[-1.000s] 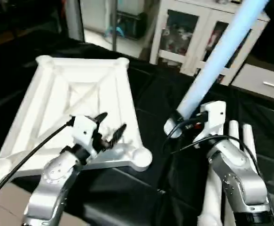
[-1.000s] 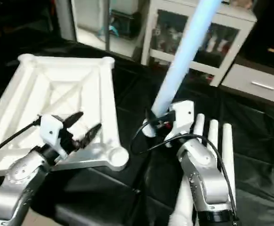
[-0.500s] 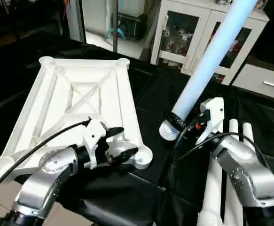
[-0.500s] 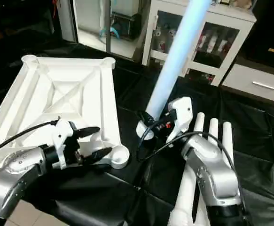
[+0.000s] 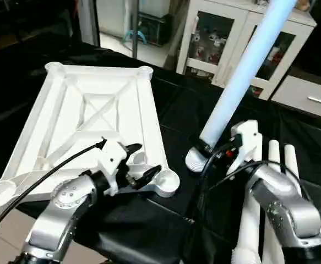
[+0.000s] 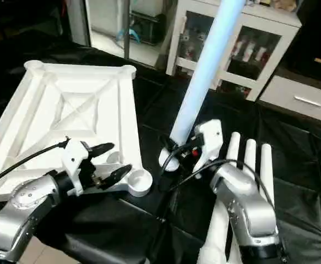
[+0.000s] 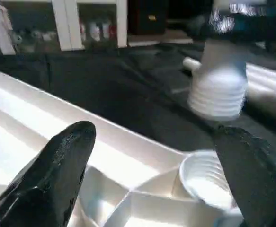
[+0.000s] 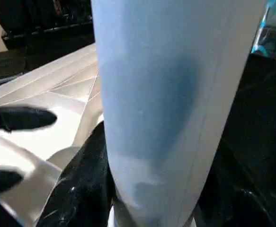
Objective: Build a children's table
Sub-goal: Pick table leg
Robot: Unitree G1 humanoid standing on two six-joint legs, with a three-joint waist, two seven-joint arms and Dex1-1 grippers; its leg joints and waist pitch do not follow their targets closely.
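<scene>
Tabletop: white square panel lying underside up on the black-covered worktable, toward the robot's left; the X-braced ribs and round corner sockets face upward, so the legs can be entered from above.
Near corner socket: open and unfilled, at the tabletop corner closest to the right arm; judged to be the target of the step in hand.
Held leg: long white tube tilted up and away from the robot, its ribbed lower end on or just above the cloth, just beside the near corner socket but not yet in it.
Right gripper: closed around the held leg near the ribbed end, a low grip that probably gives control of the tip during insertion.
Left gripper: fingers spread wide and holding nothing, hovering over the tabletop edge just beside the near corner socket, seemingly to steady the panel.
Spare legs: three white tubes lying side by side on the cloth at the robot's right, awaiting their turn.
Surroundings: white glass-door cabinet behind the worktable.
Progress: early, by judgement; no leg stands in any visible socket.
</scene>
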